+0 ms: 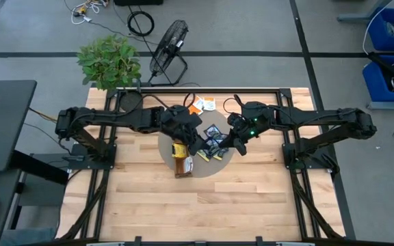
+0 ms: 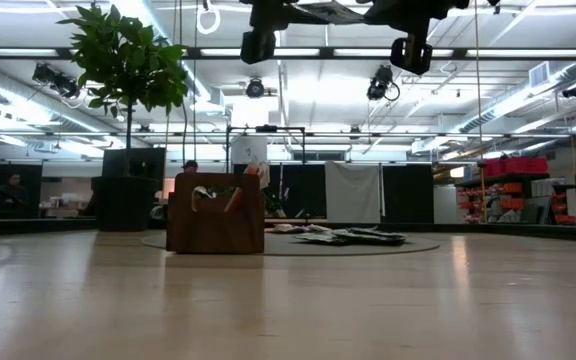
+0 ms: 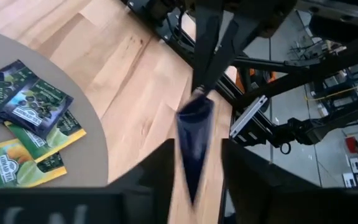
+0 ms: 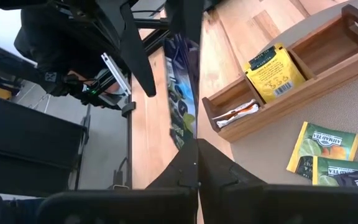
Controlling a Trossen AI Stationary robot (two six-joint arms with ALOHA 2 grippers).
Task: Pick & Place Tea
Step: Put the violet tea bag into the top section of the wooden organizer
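A dark blue sachet hangs in the air between my two grippers, edge-on in the left wrist view. My right gripper is shut on it. My left gripper is open, its fingers either side of the sachet's other end with gaps showing. More dark blue and yellow-green sachets lie flat on the grey round mat. Orange-and-white ones lie near the table's far edge. The wooden tray holds a yellow sachet standing up and a white one. My right gripper pinches the dark blue sachet by one end between its two fingers, coming from the table's right side. The sachet is lifted clear of the table. It sticks straight out from the fingertips toward my left gripper.
The tray stands on the mat's left part and the loose sachets on its right part. A potted plant stands on the table at its far left corner, and a fan stands beyond the far edge. Bare wood lies toward the near edge.
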